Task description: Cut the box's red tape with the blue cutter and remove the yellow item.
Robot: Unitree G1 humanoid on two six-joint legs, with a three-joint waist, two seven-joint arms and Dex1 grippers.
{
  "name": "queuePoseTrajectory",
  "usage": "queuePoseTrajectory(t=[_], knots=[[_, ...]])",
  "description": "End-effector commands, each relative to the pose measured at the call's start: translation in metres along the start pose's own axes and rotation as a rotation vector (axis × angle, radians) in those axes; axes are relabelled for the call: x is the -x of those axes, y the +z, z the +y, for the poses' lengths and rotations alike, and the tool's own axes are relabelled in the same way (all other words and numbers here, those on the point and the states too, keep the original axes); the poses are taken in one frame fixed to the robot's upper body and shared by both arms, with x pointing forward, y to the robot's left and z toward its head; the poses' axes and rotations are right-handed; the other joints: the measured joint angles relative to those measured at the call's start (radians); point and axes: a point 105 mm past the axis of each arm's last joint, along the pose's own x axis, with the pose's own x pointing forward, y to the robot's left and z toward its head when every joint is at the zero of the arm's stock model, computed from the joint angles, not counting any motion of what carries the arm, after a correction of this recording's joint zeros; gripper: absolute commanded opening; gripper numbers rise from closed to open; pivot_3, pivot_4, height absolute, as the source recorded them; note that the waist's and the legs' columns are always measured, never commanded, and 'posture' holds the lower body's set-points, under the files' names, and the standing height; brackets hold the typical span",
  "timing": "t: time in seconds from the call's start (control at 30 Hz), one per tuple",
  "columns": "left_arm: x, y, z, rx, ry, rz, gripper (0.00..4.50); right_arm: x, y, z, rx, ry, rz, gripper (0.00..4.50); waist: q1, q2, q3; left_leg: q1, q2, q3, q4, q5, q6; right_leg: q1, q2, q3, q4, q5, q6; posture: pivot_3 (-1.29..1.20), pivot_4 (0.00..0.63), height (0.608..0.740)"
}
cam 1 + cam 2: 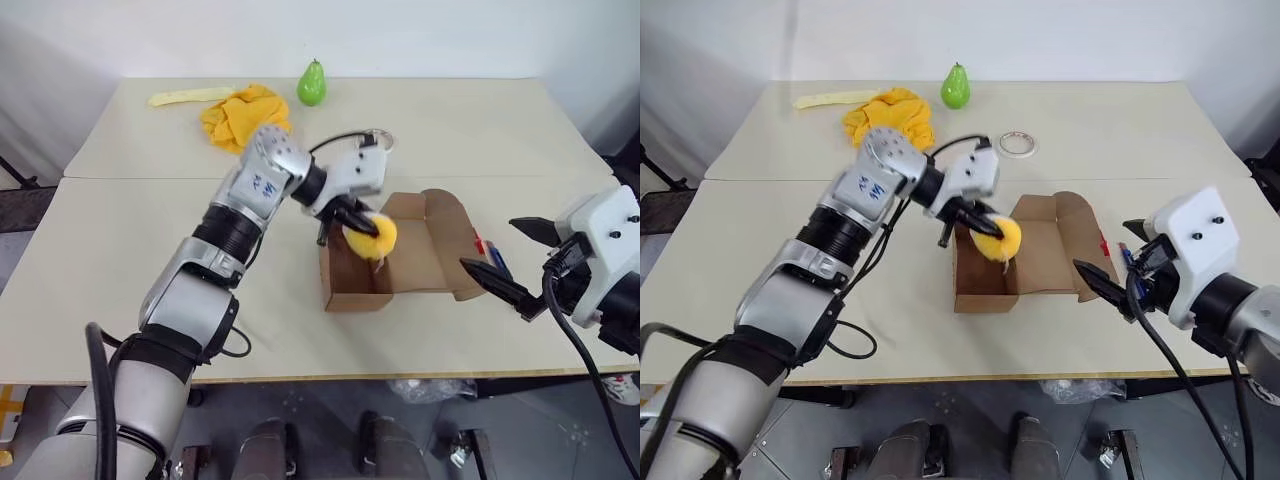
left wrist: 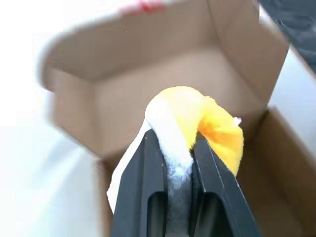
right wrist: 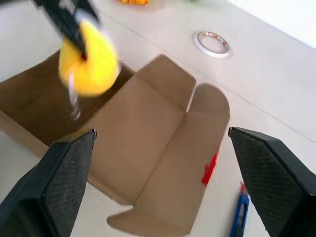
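I have the left gripper [image 1: 362, 222] pinched narrow on the small bright yellow soft lump [image 1: 372, 237], its black fingers [image 2: 148, 187] gripping one pale edge while most of the lump bulges beyond the fingertips, just above the open brown cardboard box [image 1: 395, 262]. The right gripper [image 3: 163, 182] hangs empty with its fingers spread wide; beyond them lies the box's folded-out flap carrying a sliver of red tape [image 3: 209, 169], and close to the right-hand finger the slim dark-blue cutter [image 3: 239, 217] rests on the pale desk [image 1: 480, 130].

My worry is the grip: I judge it shallow, on a squashy edge, so a quick swing could let the lump slip out and fall back into the box or roll off the desk. A low exit could also snag the lump on the box wall and drag the light carton along.

I cannot see how deep the fingers bite, since the lump hides their tips. The box floor beneath it is hidden, the cutter is cut off by the frame edge, and the tape shows only as a thin strip.
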Motion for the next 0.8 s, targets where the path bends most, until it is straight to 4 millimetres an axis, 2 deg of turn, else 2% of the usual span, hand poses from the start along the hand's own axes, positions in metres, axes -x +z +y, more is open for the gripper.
queuePoseTrajectory(t=[0.03, 0.1, 0.17, 0.23, 0.3, 0.43, 0.5, 0.57, 0.63, 0.73, 0.8], knots=[[0.034, 0.043, 0.02, 0.033, 0.133, -0.14, 0.1, 0.001, 0.02, 0.003, 0.04, 0.051, -0.131, 4.5, 0.0, 0.0, 0.0, 0.0, 0.0, 0.0, 0.0, 0.0, 0.0, 0.0, 0.0, 0.0, 0.0, 0.0, 0.0, 0.0, 0.15, 0.74], [0.05, 0.043, 0.033, 0.062, 0.247, -0.135, 0.1, 0.0, 0.024, 0.009, 0.05, 0.114, -0.167, 4.5, -0.001, 0.0, 0.0, 0.0, 0.0, 0.0, 0.0, 0.0, 0.0, 0.0, 0.0, 0.0, 0.0, 0.0, 0.0, 0.0, 0.15, 0.74], [0.076, 0.029, 0.055, 0.14, 0.442, -0.1, 0.1, -0.001, 0.025, 0.015, 0.058, 0.192, -0.18, 4.5, -0.002, 0.0, 0.0, 0.0, 0.0, 0.0, 0.0, 0.0, 0.0, 0.0, 0.0, 0.0, 0.0, 0.0, 0.0, 0.0, 0.15, 0.74], [0.096, 0.001, 0.064, 0.194, 0.572, -0.003, 0.1, -0.002, 0.024, 0.01, 0.058, 0.198, -0.173, 4.5, -0.005, 0.0, 0.0, 0.001, 0.0, 0.001, 0.0, 0.0, 0.0, 0.0, 0.0, 0.001, 0.001, 0.0, 0.001, 0.0, 0.15, 0.74], [0.116, -0.036, 0.066, 0.258, 0.683, 0.128, 0.1, -0.003, 0.023, 0.006, 0.056, 0.204, -0.17, 4.5, -0.006, 0.0, 0.0, 0.002, 0.0, 0.001, 0.0, 0.0, -0.001, 0.001, 0.0, 0.001, 0.002, 0.0, 0.001, 0.0, 0.15, 0.74], [0.152, -0.092, 0.055, 0.387, 0.832, 0.302, 0.1, -0.004, 0.021, 0.004, 0.043, 0.244, -0.167, 4.5, -0.006, 0.0, 0.0, 0.002, 0.0, 0.001, 0.0, 0.001, -0.001, 0.0, 0.001, 0.001, 0.003, 0.0, 0.001, 0.0, 0.15, 0.74], [0.172, -0.122, 0.039, 0.498, 0.897, 0.394, 0.1, -0.01, 0.019, 0.005, 0.036, 0.286, -0.154, 4.5, -0.005, -0.001, 0.001, 0.002, 0.0, 0.002, 0.0, 0.001, -0.001, 0.0, 0.001, 0.001, 0.002, 0.0, 0.001, 0.0, 0.15, 0.74], [0.174, -0.133, 0.02, 0.574, 0.859, 0.417, 0.1, -0.015, 0.019, 0.005, 0.034, 0.319, -0.153, 4.5, -0.008, -0.003, 0.002, 0.002, 0.0, 0.002, 0.0, 0.001, -0.001, 0.0, 0.001, 0.001, 0.002, 0.0, 0.001, 0.0, 0.15, 0.74], [0.176, -0.142, 0.007, 0.629, 0.852, 0.448, 0.81, -0.02, 0.02, 0.004, 0.038, 0.34, -0.159, 4.5, -0.002, -0.003, 0.002, 0.001, 0.0, 0.002, 0.0, 0.001, -0.001, 0.0, 0.001, 0.001, 0.003, 0.0, 0.001, 0.0, 0.15, 0.74], [0.187, -0.158, -0.01, 0.667, 0.878, 0.525, 1.61, -0.027, 0.022, 0.004, 0.043, 0.368, -0.164, 4.5, 0.001, -0.003, 0.002, 0.001, 0.0, 0.002, 0.001, 0.001, -0.002, 0.0, 0.001, 0.0, 0.003, 0.0, 0.001, 0.0, 0.15, 0.74], [0.191, -0.158, -0.014, 0.677, 0.895, 0.524, 2.2, -0.031, 0.023, 0.004, 0.049, 0.389, -0.167, 4.5, -0.003, -0.003, 0.002, 0.001, 0.001, 0.002, 0.001, 0.001, -0.002, 0.0, 0.001, 0.0, 0.003, 0.0, 0.001, 0.0, 0.15, 0.74]])
